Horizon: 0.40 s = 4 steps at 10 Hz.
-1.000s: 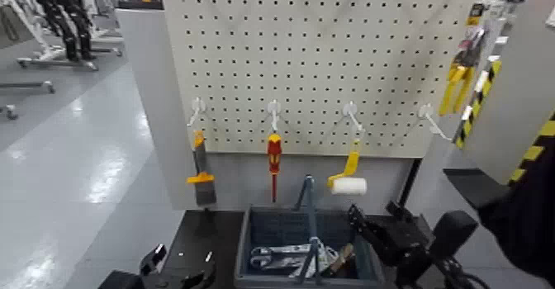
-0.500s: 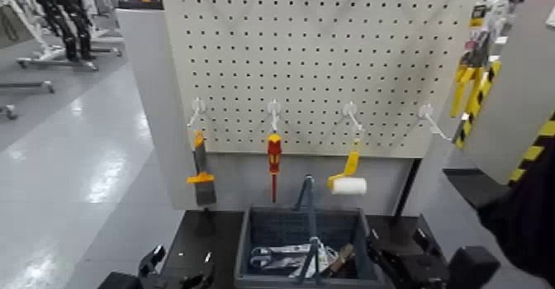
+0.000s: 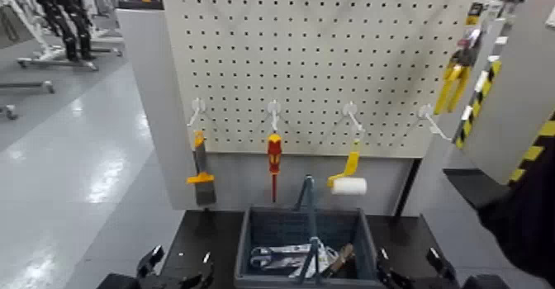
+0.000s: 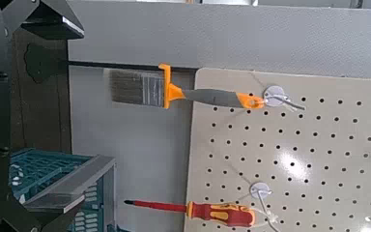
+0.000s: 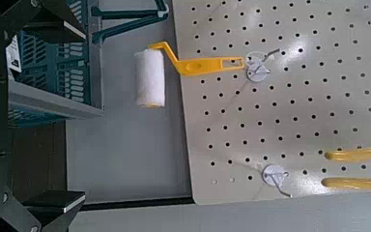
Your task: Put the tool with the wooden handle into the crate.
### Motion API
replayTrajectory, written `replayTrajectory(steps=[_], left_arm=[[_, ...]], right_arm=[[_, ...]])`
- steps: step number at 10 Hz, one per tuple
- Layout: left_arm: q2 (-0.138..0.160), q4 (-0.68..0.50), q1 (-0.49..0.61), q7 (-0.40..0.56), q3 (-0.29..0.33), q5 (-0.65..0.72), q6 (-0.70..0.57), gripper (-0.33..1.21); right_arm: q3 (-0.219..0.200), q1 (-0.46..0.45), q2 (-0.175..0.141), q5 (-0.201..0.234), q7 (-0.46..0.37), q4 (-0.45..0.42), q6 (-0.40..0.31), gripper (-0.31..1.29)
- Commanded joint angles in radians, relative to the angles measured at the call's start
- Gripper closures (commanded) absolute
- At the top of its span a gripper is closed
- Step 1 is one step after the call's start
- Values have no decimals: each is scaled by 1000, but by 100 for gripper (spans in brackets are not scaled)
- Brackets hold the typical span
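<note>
wooden-handled tool [image 3: 339, 260] (seemingly) in crate [image 3: 241, 258], right side | likely light, stiff; grasp mid-handle | right gripper [image 3: 409, 262], right of crate: spread, empty | left gripper [image 3: 180, 263], left: spread

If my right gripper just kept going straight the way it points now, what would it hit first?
Probably the grey panel below the pegboard. The right gripper points forward beside the crate, whose near side might get brushed; height and depth are unclear.
</note>
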Motion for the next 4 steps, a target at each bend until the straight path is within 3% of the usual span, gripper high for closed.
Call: replayTrajectory(steps=[1,4], left_arm=[[0,-1,2,0,1,0,-1,11],[0,-1,2,0,1,0,-1,11]], right_arm=[[5,16,10,29,-18,-11,2,15],[2,19,13,35,-16,-11,-3,15]])
